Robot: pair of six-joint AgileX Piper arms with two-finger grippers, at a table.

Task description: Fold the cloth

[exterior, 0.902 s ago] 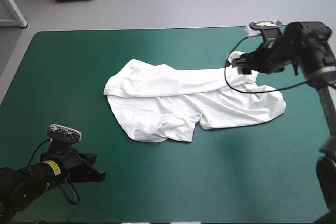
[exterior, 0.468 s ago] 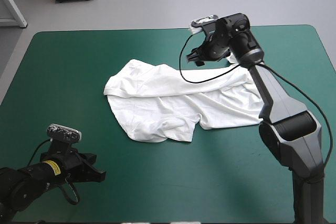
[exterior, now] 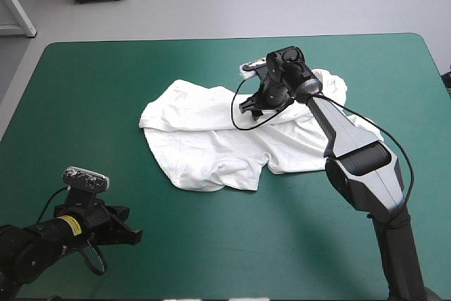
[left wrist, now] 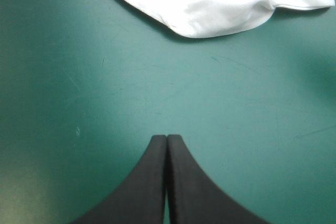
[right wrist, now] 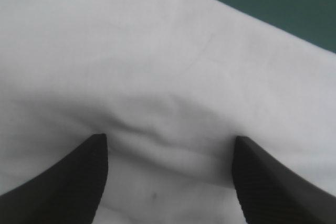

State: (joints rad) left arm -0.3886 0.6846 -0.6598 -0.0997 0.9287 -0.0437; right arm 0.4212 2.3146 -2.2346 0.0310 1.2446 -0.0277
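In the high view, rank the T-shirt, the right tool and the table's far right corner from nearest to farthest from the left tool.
1. The T-shirt, mid-table; its near hem lies closest to the left tool.
2. The right tool, open over the T-shirt's far side.
3. The table's far right corner, diagonally opposite.

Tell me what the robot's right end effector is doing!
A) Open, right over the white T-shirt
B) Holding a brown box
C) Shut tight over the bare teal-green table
A: in the right wrist view, the right end effector has its black fingers standing wide apart, and the white T-shirt fills the space between and ahead of them.
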